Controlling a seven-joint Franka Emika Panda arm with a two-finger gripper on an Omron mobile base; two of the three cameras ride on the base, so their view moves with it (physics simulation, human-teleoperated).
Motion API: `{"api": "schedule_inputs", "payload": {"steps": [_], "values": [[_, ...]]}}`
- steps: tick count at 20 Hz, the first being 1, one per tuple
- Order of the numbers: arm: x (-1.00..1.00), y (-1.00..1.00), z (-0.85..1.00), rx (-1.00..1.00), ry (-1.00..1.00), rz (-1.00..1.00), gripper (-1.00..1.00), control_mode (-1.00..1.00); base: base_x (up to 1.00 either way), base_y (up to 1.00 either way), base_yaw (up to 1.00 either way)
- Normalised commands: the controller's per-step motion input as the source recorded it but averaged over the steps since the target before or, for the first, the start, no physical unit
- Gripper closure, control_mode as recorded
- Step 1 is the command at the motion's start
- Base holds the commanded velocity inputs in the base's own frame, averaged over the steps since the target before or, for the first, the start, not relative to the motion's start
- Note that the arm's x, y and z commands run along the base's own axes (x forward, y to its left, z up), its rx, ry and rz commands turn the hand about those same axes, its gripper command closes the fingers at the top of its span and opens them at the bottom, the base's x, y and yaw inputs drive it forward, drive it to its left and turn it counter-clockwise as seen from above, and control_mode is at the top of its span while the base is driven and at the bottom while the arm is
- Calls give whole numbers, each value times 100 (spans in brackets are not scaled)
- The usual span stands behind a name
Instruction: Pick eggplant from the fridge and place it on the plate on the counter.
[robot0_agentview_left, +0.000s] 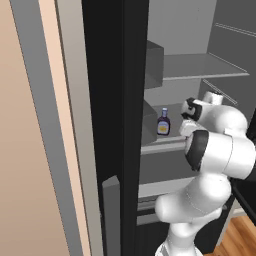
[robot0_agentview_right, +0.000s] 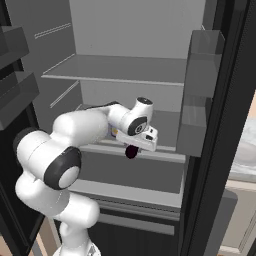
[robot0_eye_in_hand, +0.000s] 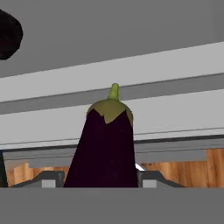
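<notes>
My gripper (robot0_eye_in_hand: 101, 179) is shut on the eggplant (robot0_eye_in_hand: 105, 144), a glossy dark purple oblong with a green cap and stem, which stands up between the two fingertips (robot0_eye_in_hand: 49, 178). In the right base view the eggplant (robot0_agentview_right: 131, 151) hangs below the gripper (robot0_agentview_right: 135, 148), just in front of the edge of the middle shelf (robot0_agentview_right: 150, 150) of the open fridge (robot0_agentview_right: 125, 30). In the left base view the hand (robot0_agentview_left: 192, 107) reaches into the fridge (robot0_agentview_left: 117, 100), and the arm hides the fingers. A strip of white marble counter (robot0_agentview_right: 246, 150) shows past the right door. The plate is partly in view on the counter, at the right edge of the right base view.
A small dark bottle with a yellow label (robot0_agentview_left: 163, 122) stands on the middle shelf to the left of the hand. Grey door bins (robot0_agentview_right: 197, 110) project from the right door, close to the gripper. Another shelf (robot0_agentview_right: 120, 67) spans the fridge above. Wooden floor (robot0_eye_in_hand: 183, 168) lies below.
</notes>
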Motion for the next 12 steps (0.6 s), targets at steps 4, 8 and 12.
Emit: {"api": "schedule_inputs", "payload": {"steps": [4,8,12], "values": [[-56,62,26,-5,3,17,100,-100,0,0,0],[-34,56,45,-2,0,11,100,-100,0,0,0],[-26,40,59,-2,0,6,100,-100,0,0,0]]}}
